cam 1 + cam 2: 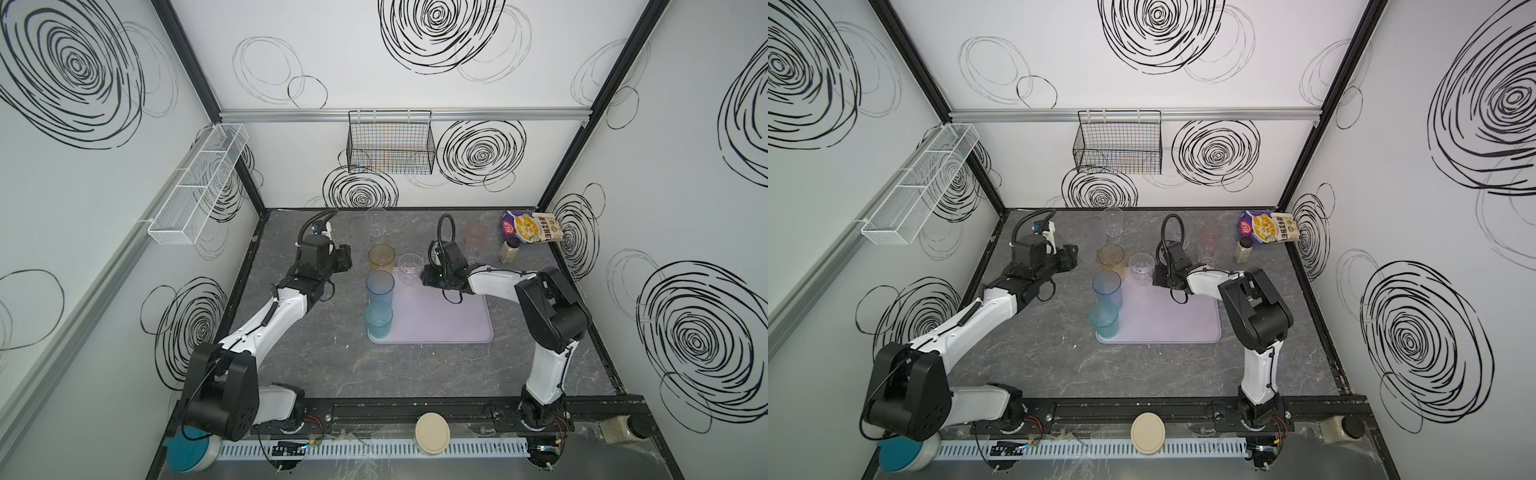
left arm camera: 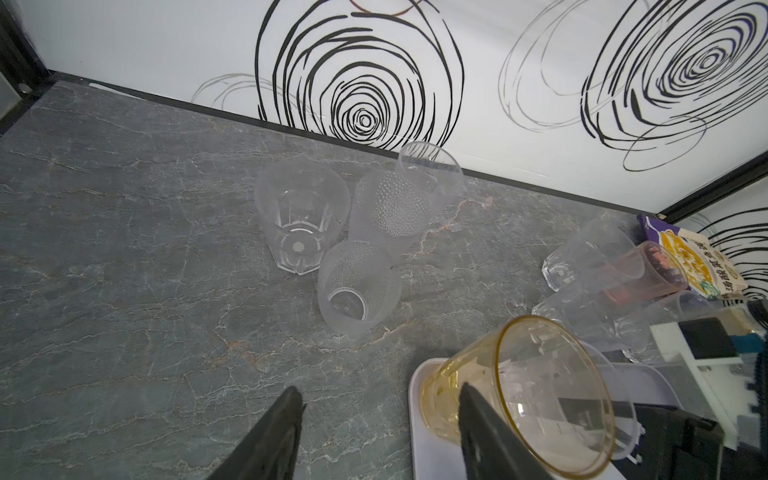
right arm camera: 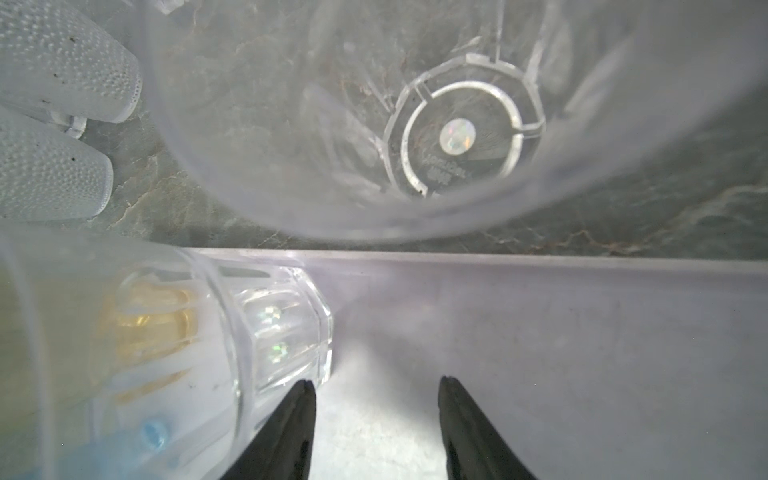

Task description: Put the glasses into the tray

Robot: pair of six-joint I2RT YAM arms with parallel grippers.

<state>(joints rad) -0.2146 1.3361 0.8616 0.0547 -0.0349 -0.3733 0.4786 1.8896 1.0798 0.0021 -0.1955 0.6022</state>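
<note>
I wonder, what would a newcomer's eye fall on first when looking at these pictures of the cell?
Probably the bold black swirls covering the white walls. Next comes the coloured row along the left edge of the lilac tray: amber glass, tall blue glass and teal glass, with clear glasses standing on the grey table behind.

A teal glass [image 1: 379,320], a blue glass [image 1: 380,289] and an amber glass [image 1: 381,258] line the left edge of the tray [image 1: 449,328] and wall off that side. A clear glass [image 1: 410,268] and the right arm [image 1: 494,279] block its far edge. The tray's middle and near right lie bare. A cluster of glasses [image 2: 390,208] crowds the far left. A pink glass [image 1: 476,239], a bottle [image 1: 509,250] and a snack bag [image 1: 534,226] crowd the far right. The near part of the table [image 1: 395,374] is open.
</note>
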